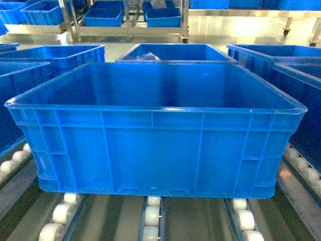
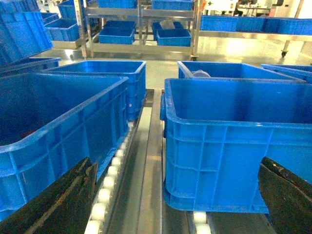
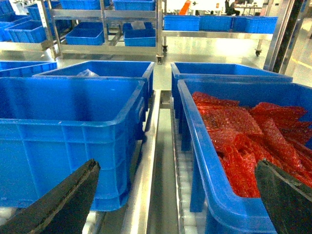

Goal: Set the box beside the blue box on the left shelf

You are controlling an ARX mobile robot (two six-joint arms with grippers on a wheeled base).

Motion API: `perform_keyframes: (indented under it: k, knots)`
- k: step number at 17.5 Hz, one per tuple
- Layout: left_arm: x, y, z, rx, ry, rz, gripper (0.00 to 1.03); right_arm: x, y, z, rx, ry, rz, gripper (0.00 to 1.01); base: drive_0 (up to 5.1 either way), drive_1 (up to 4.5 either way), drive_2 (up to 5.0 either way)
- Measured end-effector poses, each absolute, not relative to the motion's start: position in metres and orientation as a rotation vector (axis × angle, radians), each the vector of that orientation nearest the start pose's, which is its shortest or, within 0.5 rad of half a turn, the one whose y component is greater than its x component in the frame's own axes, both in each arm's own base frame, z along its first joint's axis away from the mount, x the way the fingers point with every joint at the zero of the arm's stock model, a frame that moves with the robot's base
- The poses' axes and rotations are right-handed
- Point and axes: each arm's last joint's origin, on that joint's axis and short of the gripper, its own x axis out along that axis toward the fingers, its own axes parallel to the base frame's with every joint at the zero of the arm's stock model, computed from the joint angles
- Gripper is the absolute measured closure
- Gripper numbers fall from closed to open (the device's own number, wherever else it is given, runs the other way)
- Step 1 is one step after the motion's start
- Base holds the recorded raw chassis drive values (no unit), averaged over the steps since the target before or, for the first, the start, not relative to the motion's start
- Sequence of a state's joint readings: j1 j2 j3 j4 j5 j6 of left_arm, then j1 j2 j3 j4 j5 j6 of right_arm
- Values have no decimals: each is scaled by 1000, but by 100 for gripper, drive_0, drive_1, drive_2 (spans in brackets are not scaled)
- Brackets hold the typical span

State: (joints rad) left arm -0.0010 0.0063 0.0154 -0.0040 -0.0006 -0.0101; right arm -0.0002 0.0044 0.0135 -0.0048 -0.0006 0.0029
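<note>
The box (image 1: 155,145), a large bright-blue open crate, sits empty on the white rollers (image 1: 150,217) of the left shelf and fills the middle of the head view. Another blue box (image 2: 58,136) stands close on its left, with a narrow rail gap between them. My left gripper (image 2: 176,163) is open and holds nothing. Its black fingers (image 2: 63,204) straddle that gap, level with the box's (image 2: 234,146) left corner. My right gripper (image 3: 176,165) is also open and holds nothing, spanning the gap at the box's (image 3: 68,131) right side. Neither gripper shows in the head view.
To the right stands a blue crate (image 3: 209,161) filled with red mesh bags (image 3: 253,131). More blue crates sit behind on the rack, one (image 1: 175,52) holding something pale. Steel trolley shelves (image 1: 130,22) with blue crates stand across the shiny floor.
</note>
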Motion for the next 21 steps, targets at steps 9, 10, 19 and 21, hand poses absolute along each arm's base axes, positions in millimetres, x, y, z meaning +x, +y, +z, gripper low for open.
perform_keyframes:
  k: [9,10,19,21]
  knots:
    - [97,0,168,-10,-5,0,5,97,0,167,3,-4,0,3,0,0,0]
    - [97,0,168,-10,-5,0,5,97,0,167,3,-4,0,3,0,0,0]
    - [97,0,168,-10,-5,0,5,97,0,167,3,-4,0,3,0,0,0]
    - [97,0,168,-10,-5,0,5,97,0,167,3,-4,0,3,0,0,0]
